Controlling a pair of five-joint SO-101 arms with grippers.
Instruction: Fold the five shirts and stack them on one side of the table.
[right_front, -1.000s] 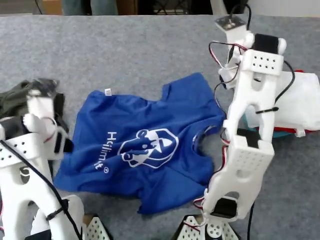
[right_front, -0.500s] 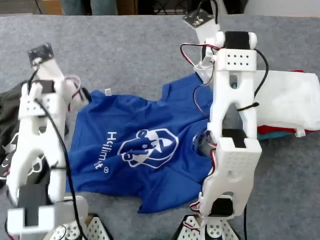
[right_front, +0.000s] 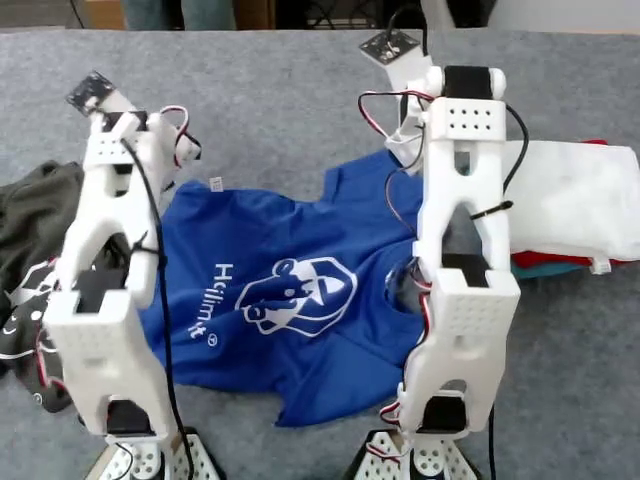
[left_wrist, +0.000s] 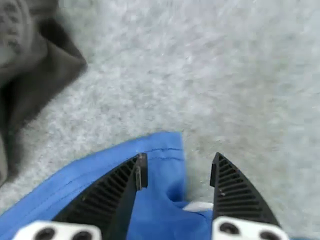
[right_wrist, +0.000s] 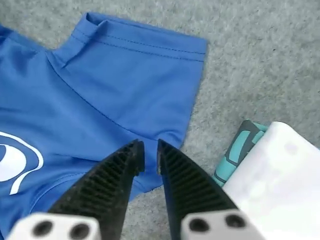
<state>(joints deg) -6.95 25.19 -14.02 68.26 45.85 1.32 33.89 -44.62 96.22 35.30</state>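
While the grey table (right_front: 280, 90) carries the blue shirt (right_front: 300, 300) just as it did a second ago, spread flat with its print up, both arms have moved in on it. The right arm (right_front: 460, 220) has slid off the folded stack (right_front: 580, 200) beside the shirt's collar end and now stands over the shirt's far sleeve. The left arm (right_front: 110, 250) has unfolded from the shirt's near hem side and reaches along the hem to its far corner, past the crumpled dark shirt (right_front: 30, 210) lying beyond the hem. The left gripper (left_wrist: 177, 167) hangs with its jaws part open, straddling that far hem corner. The right gripper (right_wrist: 150, 150) has its jaws drawn almost together on nothing, poised above the cloth just under the far sleeve (it would have to open before it could take any). So the fold of this shirt looks about to begin, with nothing yet pinched, and the dark shirt waits its turn.
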